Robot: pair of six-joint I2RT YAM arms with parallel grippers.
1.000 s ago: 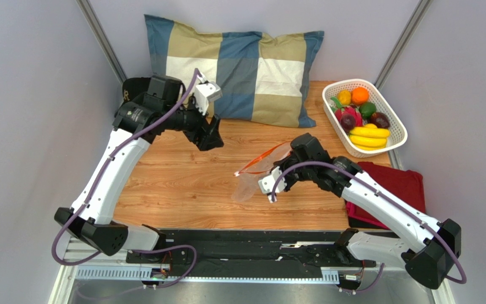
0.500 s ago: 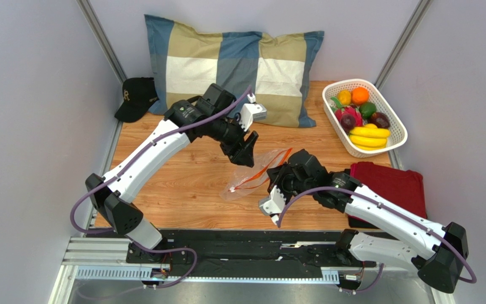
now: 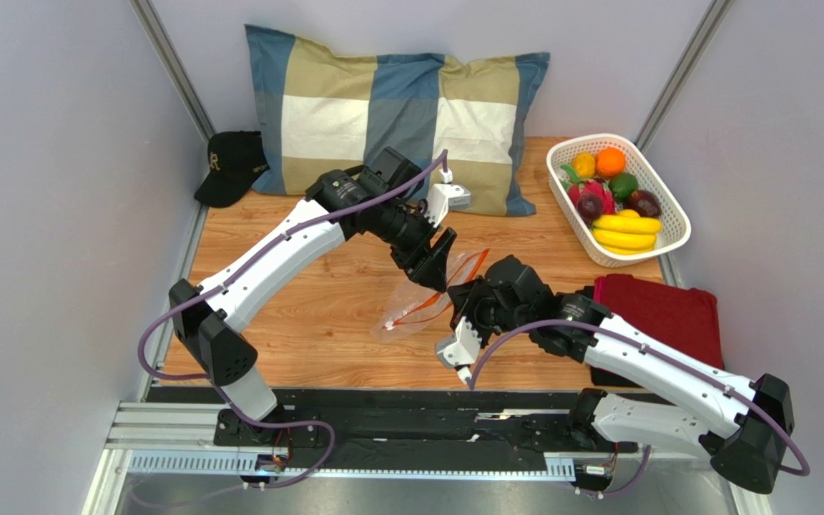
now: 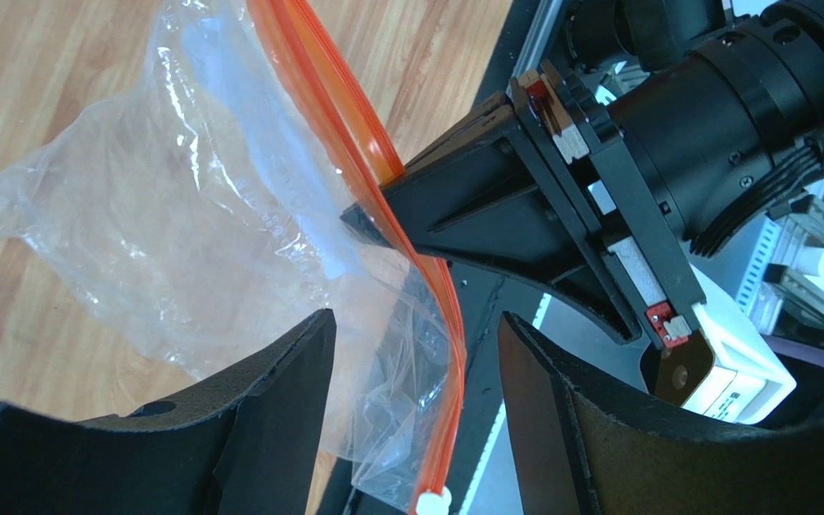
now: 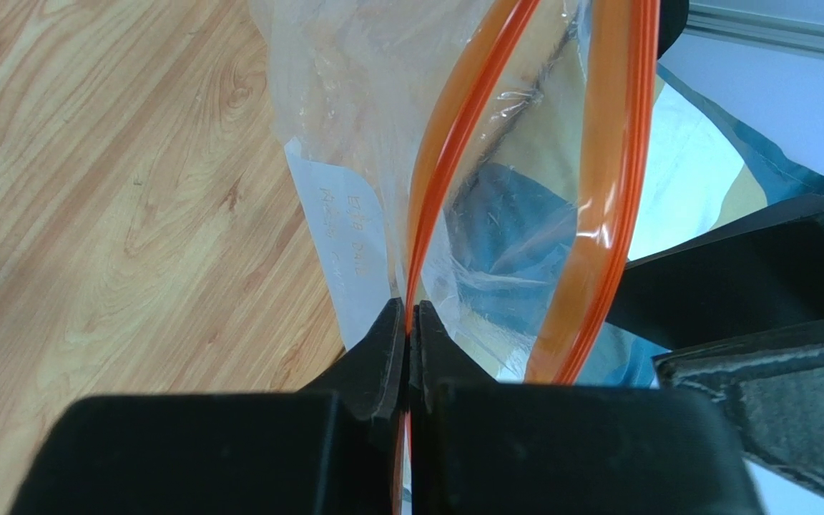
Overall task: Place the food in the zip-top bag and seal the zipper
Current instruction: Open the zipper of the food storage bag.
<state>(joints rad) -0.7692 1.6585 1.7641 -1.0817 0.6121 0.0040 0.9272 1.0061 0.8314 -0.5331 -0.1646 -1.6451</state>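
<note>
The clear zip-top bag [image 3: 418, 311] hangs over the wooden table [image 3: 298, 290] with its mouth held up and gaping. My right gripper [image 3: 468, 292] is shut on one lip of the orange-red zipper [image 5: 459, 140], seen pinched in the right wrist view [image 5: 410, 338]. My left gripper [image 3: 440, 275] is open, its fingers straddling the other zipper lip [image 4: 443, 343] without touching it in the left wrist view [image 4: 416, 333]. The bag [image 4: 169, 236] bears a white label [image 5: 330, 231]. The food [image 3: 612, 195], banana bunch, orange and dragon fruit, lies in the white basket [image 3: 672, 238] at the far right.
A blue and tan plaid pillow [image 3: 395, 113] lies along the back. A black cap [image 3: 228, 163] sits at the back left. A red folded cloth [image 3: 674, 311] lies under my right arm, near the basket.
My left arm swung right from the back left and came down onto the bag's mouth. My right gripper lowered the bag slightly and kept its pinch.
</note>
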